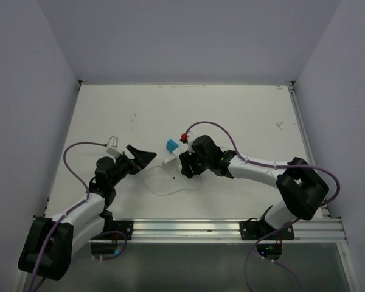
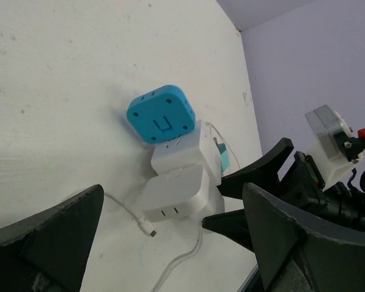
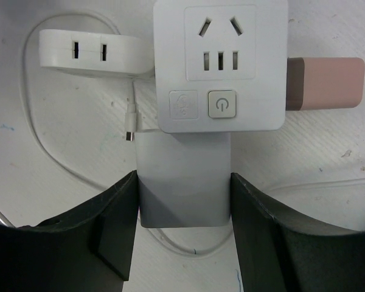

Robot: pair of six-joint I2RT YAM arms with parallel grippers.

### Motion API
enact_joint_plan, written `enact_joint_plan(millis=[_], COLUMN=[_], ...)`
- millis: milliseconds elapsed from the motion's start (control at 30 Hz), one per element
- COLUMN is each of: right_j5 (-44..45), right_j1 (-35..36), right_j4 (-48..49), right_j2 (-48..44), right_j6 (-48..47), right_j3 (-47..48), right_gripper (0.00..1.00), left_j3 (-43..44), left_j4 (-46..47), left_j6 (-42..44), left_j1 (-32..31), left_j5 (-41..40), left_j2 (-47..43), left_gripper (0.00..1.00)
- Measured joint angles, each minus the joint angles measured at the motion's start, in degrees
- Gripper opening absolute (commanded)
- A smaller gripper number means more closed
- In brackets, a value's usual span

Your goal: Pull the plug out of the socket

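**Grip set on the white plug, pull not yet made**

The right gripper has its fingers pressed against both sides of the white plug, probably so it can draw the plug straight out of the socket, which lies mid-way across the table. The socket's sides also hold a pink plug and a flat charger, and its face outlets hold nothing. The left gripper hangs nearby, spread wide and holding nothing.

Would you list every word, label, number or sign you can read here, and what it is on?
Power symbol (circle with a stroke): on the button of the white socket.
Embossed mark on the pad beside it: too faint to read.
White plug: blank.
No words, brands or numbers legible anywhere.
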Motion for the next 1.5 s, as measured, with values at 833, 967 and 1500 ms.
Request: enact_joint_plan(millis=[833,967,1500], right_j5=[5.66,8.90,12.81], right_j1=[2.78,2.32,-2.16], right_j4=[0.90,-1.42,-4.44], right_j2=[-4.42,-10.25,-17.07], right_j6=[10.58,9.66,8.70], right_j3=[0.17,0.17,-4.50], right_gripper=[0.99,0.99,0.98], left_j3=[1.07,2.21,18.25], left_j4=[-15.52,-15.85,-29.88], left_j6=[-3.50,-4.17,8.57], left_j1=[-15.43,-18.32,-19.76], left_j5=[-11.23,-13.42,-20.72], left_j2=[-4.35,-4.09,-0.24], left_gripper=[0.99,0.99,1.00])
